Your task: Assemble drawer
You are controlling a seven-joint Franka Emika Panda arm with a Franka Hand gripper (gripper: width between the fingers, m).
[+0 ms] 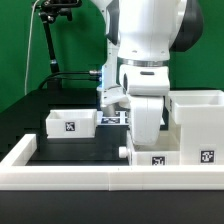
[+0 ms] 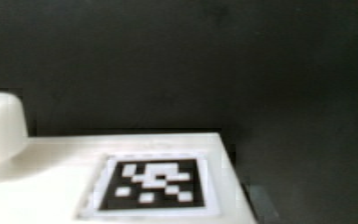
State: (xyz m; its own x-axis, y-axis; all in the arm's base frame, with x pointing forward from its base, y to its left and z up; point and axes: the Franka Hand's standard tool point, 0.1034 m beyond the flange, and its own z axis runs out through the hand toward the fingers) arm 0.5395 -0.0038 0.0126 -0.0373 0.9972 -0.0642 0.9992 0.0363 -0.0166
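On the black table, white tagged tray [image 1: 70, 122].

Tray [image 1: 72, 123] on table [image 1: 60, 145], toward exterior view's left. Marker board [image 1: 113, 118] flat on table just behind and beside it, partly behind arm [image 1: 145, 60]. Shell [image 1: 198, 125] at exterior view's right, arm between it and tray. Rim [image 1: 60, 177] along table's near edge, in front of everything.

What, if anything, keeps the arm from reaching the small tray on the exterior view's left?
Probably nothing: yes, it looks reachable. The tray lies uncovered on the table beside the arm, with nothing between them.
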